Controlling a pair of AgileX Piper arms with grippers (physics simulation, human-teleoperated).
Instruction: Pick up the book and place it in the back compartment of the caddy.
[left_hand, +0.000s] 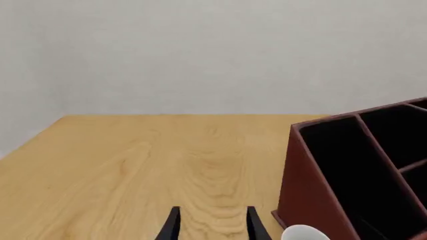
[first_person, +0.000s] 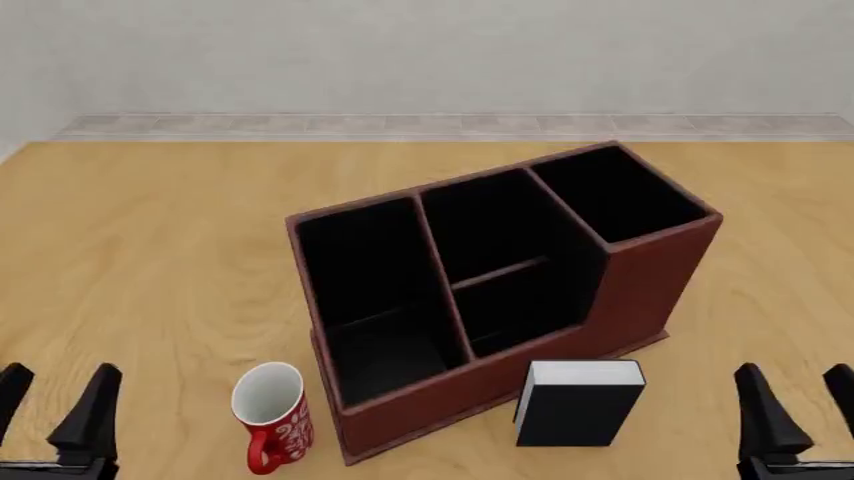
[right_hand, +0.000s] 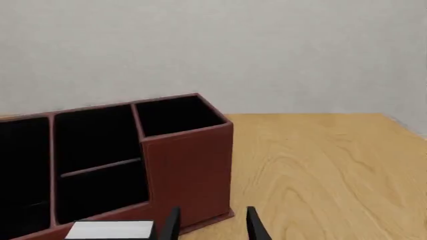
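Left gripper and right gripper: both spread apart, holding nothing, low at the near table edge. Book upright, just in front of caddy. Back compartment empty. Mug beside caddy's near-left corner.

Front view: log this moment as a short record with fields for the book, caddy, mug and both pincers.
book: upright on the table, white page block up, just in front of the caddy's near wall, nothing gripping it
caddy: angled on the table, all cells look empty
back compartment: empty
mug: upright, near the caddy's near left corner
left pincer: open, near edge, holding nothing
right pincer: open, right of the book, holding nothing
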